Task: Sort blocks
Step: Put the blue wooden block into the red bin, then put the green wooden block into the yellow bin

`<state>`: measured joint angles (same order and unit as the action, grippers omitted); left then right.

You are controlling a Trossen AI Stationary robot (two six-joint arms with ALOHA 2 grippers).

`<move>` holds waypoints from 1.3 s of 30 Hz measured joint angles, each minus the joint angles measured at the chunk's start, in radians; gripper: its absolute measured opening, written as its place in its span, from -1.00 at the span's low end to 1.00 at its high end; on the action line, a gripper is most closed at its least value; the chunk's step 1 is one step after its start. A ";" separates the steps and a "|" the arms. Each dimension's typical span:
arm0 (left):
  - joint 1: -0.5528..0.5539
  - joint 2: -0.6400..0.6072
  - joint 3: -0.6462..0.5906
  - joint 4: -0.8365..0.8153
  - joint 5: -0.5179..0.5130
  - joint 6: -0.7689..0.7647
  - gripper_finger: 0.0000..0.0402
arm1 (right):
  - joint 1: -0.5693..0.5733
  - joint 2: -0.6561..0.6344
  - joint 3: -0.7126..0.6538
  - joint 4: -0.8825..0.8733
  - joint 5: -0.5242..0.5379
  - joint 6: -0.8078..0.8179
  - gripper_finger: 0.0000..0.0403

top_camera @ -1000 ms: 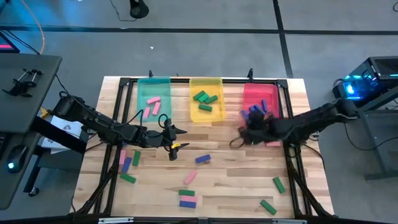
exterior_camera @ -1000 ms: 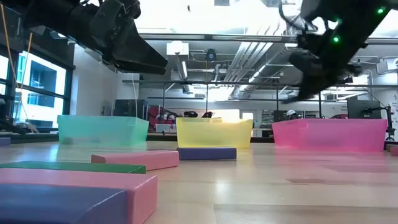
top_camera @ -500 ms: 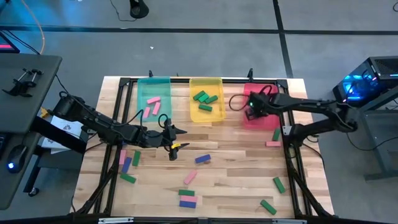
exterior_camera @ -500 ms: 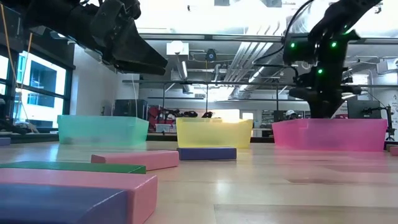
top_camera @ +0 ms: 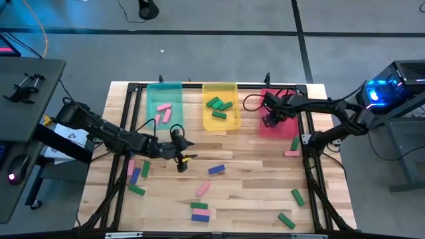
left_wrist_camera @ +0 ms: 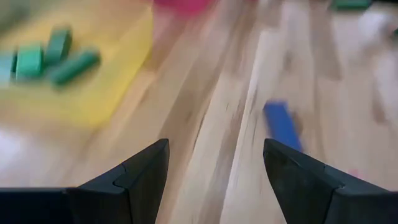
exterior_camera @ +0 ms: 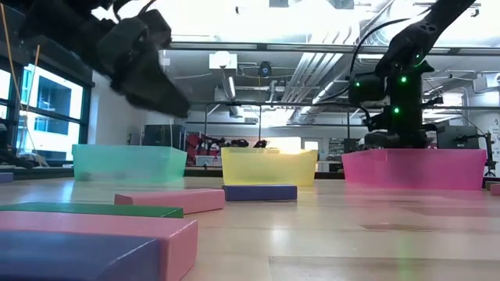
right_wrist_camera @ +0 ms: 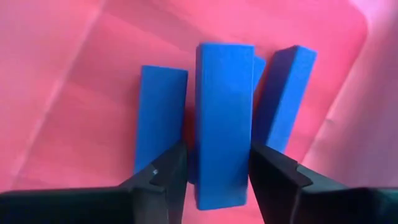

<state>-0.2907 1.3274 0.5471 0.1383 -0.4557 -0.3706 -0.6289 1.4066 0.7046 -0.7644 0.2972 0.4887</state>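
- Your right gripper hangs over the red tray, jaws parted around a blue block, which points straight ahead between other blue blocks.
- Left gripper wide, empty, over the table.

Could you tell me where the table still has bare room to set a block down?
The widest bare wood lies between the lone blue block and the green blocks near the right edge. The strip before the yellow tray is also free. The left side, beside the left hand, is crowded.
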 joint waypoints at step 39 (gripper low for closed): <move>-0.675 -0.017 0.215 -1.265 0.088 -1.723 0.04 | 0.636 0.032 -0.202 1.503 0.163 -0.359 -0.26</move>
<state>-0.9661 1.3100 0.7624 -1.1266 -0.3678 -2.0933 0.0074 1.4388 0.5026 0.7381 0.4598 0.1295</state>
